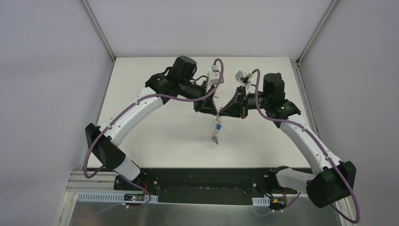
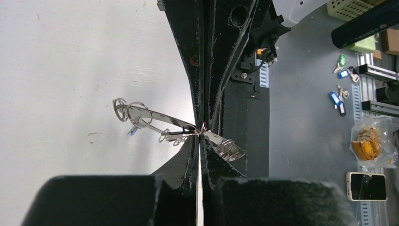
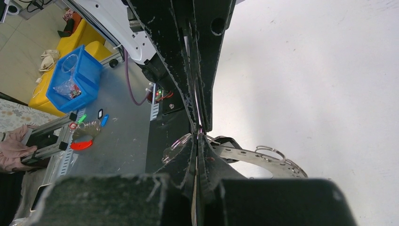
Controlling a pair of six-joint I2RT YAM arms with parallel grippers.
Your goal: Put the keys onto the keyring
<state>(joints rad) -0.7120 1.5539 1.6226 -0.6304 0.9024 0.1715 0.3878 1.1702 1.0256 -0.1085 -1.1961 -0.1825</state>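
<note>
– Claws, from the left: how do they stand?

– Left claw [image 1: 215,111] reaches in over the white worktop [image 1: 155,141], its two black fingers [image 2: 181,165] pressed together. A flat strip of grey metal runs between their tips. That is the keyring [image 2: 150,116], seen edge-on from the left wrist, and the claw is clamped on its rim.

– And the ring itself?

– Off the worktop, held up in the middle of the scene. In the overhead view it trails from the spot where the two claws meet toward the arms' bases. Small wire loops [image 2: 120,103] stand along its outer edge.

– Any keys on it?

– A blue key [image 1: 219,126] dangles from it just below the claws. Something small and dark hangs at the ring's far end, but I cannot tell what.

– Right side?

– Right claw [image 1: 225,112] comes in from the right, tip to tip with the left one. Its fingers are together too, pinching the same rim just beside the other grip.

– Anything to read?

– In the left wrist view, spare keys [image 2: 339,96] with green and blue heads lie on a grey surface past the worktop's edge, near a dark phone [image 2: 367,186]. Their tags are too small to read. The right wrist view shows a blue bin [image 3: 75,77] with a clear bag inside, and any lettering there is too blurred to make out.
</note>
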